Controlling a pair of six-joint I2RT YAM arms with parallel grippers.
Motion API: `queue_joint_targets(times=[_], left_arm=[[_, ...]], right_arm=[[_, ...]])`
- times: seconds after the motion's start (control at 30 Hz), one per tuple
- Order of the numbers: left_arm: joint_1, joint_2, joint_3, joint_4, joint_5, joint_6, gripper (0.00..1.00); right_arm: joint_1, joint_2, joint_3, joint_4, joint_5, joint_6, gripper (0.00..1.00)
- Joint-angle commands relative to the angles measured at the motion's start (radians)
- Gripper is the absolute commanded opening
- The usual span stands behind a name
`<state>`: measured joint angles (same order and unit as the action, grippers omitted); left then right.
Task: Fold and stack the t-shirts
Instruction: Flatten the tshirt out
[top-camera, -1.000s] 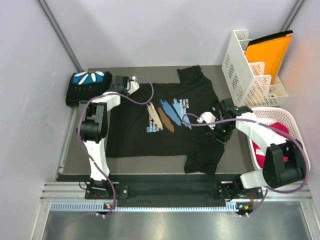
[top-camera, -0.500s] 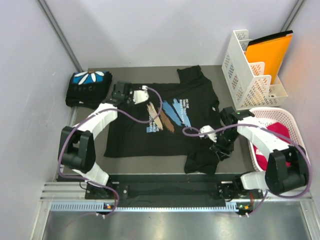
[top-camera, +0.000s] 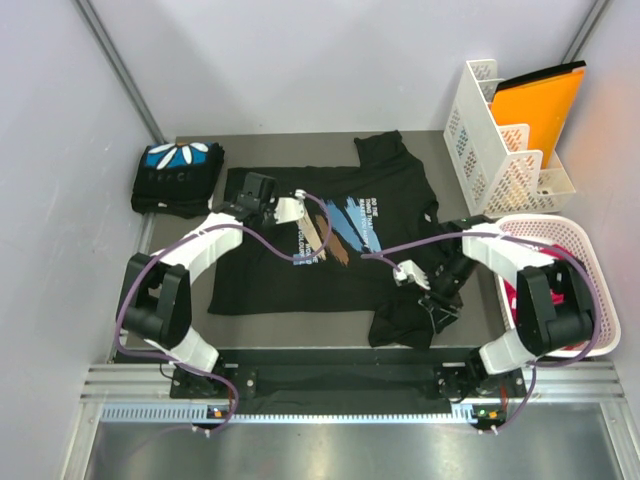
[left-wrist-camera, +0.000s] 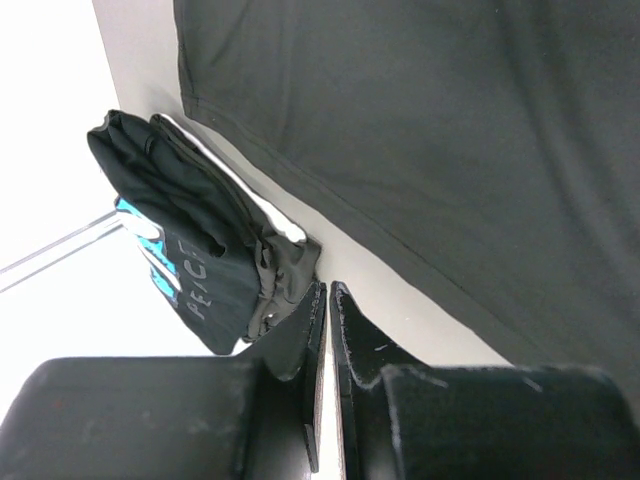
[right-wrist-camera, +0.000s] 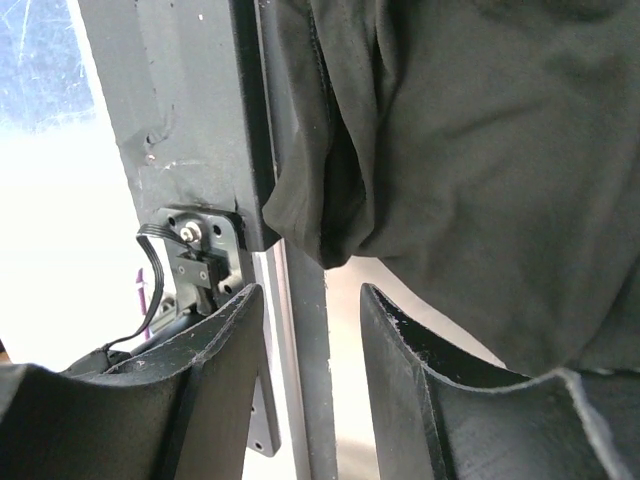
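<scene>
At the far left corner of the table (top-camera: 300, 148) we see the folded t-shirt (top-camera: 177, 176), a compact black bundle with its blue-and-white petal print facing up. Just to its right is the left claw (top-camera: 246, 186), above the far corner of the spread t-shirt's hem. In its wrist view we find the jaws drawn almost together, with only a thin slit between them and nothing in it. There the left claw (left-wrist-camera: 327, 292) points toward the folded t-shirt (left-wrist-camera: 190, 240), whose stacked layers lie close to the tips; we cannot tell whether they touch. A strip of bare table separates that bundle from the hemmed edge of the other shirt.

In the middle we see the spread t-shirt (top-camera: 300, 285) lying flat, print up, with blue and tan brush strokes beside white text. One sleeve reaches to the far side. The near sleeve (top-camera: 405, 322) is bunched and rumpled close to the table's near edge.

The right claw (top-camera: 437, 300) is over that bunched sleeve. Its wrist view shows the jaws partly apart with nothing between them. The crumpled black cloth (right-wrist-camera: 480, 170) hangs just beyond the tips, beside a black rail (right-wrist-camera: 190, 120).

Further right we see a white basket (top-camera: 575, 235) with something red inside. Behind it stands a white rack (top-camera: 490, 140) holding an orange folder (top-camera: 545, 100).
</scene>
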<state>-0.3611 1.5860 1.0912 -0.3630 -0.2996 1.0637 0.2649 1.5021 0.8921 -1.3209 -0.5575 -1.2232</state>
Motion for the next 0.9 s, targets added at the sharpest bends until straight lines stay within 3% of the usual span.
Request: queue_joint_targets(times=[0.0,0.5,0.7,0.87], left_arm=[[-0.001,-0.031,0.036,0.004,-0.021,0.041,0.10],[-0.002,-0.004,0.050,0.010,-0.035,0.051,0.10],[-0.002,-0.011,0.042,0.015,-0.038,0.047,0.10],[-0.001,-0.009,0.039,0.025,-0.041,0.055,0.10]], right_arm=[[-0.007,0.024,0.018,-0.078,-0.056,-0.056,0.44],[0.088,0.125,0.053,-0.034,-0.042,-0.022,0.39],[0.115,0.127,0.033,0.015,-0.004,0.010,0.29],[0.149,0.130,0.015,0.048,0.010,0.042,0.07]])
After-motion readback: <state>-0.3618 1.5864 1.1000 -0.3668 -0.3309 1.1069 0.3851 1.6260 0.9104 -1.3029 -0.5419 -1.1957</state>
